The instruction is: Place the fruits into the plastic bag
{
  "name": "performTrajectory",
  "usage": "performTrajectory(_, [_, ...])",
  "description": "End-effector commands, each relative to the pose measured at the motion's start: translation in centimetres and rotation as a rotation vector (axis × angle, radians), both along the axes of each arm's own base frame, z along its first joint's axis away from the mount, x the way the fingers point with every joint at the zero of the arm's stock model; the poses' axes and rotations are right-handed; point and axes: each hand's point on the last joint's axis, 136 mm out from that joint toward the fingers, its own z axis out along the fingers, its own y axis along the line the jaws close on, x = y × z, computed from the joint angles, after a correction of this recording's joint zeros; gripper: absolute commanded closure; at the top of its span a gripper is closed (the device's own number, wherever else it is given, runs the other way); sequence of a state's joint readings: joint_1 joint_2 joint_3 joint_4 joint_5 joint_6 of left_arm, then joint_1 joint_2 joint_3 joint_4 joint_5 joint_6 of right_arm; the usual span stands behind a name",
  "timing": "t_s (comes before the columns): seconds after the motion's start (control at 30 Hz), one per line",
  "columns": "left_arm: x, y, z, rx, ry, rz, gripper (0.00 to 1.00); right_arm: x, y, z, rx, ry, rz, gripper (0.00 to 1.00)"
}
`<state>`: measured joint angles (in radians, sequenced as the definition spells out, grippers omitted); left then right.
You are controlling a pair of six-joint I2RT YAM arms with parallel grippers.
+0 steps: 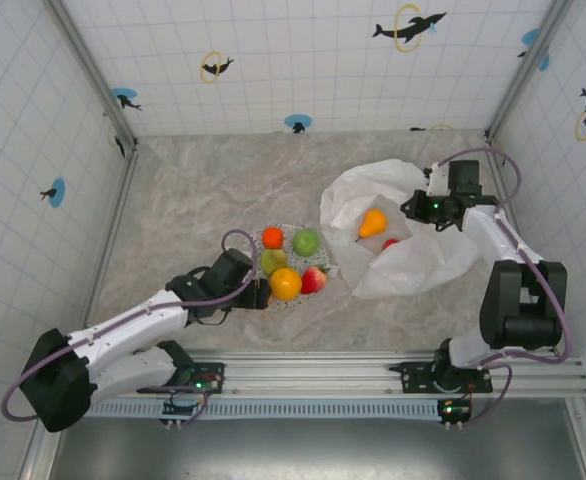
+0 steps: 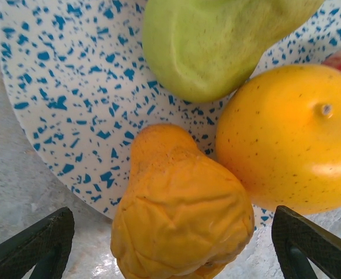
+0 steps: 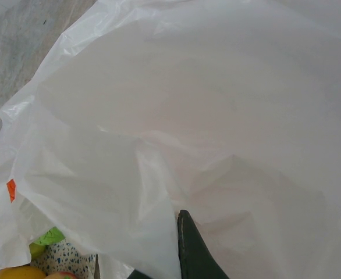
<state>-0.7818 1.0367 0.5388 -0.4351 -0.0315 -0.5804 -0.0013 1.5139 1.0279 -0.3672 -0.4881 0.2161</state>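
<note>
Wrinkled orange fruit (image 2: 182, 221) lies across the speckled plate's (image 2: 71, 87) rim inside the wide-open left claw (image 2: 170, 235); the right claw (image 1: 418, 210) clamps the white bag's (image 1: 413, 265) edge.

Green fruit (image 2: 217, 40) cut off by the top edge; red fruit (image 1: 390, 243) half hidden under plastic bag (image 1: 413, 265) folds.

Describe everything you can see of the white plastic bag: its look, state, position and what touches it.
The plastic bag is thin, white, crinkled and slightly see-through, with a small orange mark near one edge. It lies slumped on the marbled table, right of the speckled plate, its left edge reaching the plate. Its mouth gapes upward, showing a yellow-orange pear-shaped fruit and a red fruit inside. The right gripper, shut, pinches its far right rim.
</note>
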Motion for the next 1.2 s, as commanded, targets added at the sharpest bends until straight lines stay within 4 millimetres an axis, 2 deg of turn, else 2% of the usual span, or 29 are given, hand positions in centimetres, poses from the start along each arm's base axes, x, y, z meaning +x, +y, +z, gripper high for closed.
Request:
performTrajectory(0.0, [-0.4,-0.1,-0.7,0.000,0.023,-0.013,0.09,0.3,-0.1,-0.3,-0.002,-0.006,0.006,1.00])
performTrajectory(0.4, [0.8,1.7,-1.4,0.083,-0.025,0.070,0.12,0.3,0.0,-0.4,0.001,-0.004,0.011,1.00])
performTrajectory(0.53, [1.6,1.4,-1.2,0.081,-0.055,0.077,0.13,0.1,0.1,-0.6,0.004,0.002,0.014,1.00])
performTrajectory(0.87, [2.2,1.0,-2.0,0.119,-0.051,0.053,0.11,0.0,0.1,-0.5,0.004,0.000,0.014,1.00])
performTrajectory(1.17, [2.7,1.0,-2.3,0.126,-0.078,0.057,0.15,-0.1,0.2,-0.7,0.005,0.003,0.017,1.00])
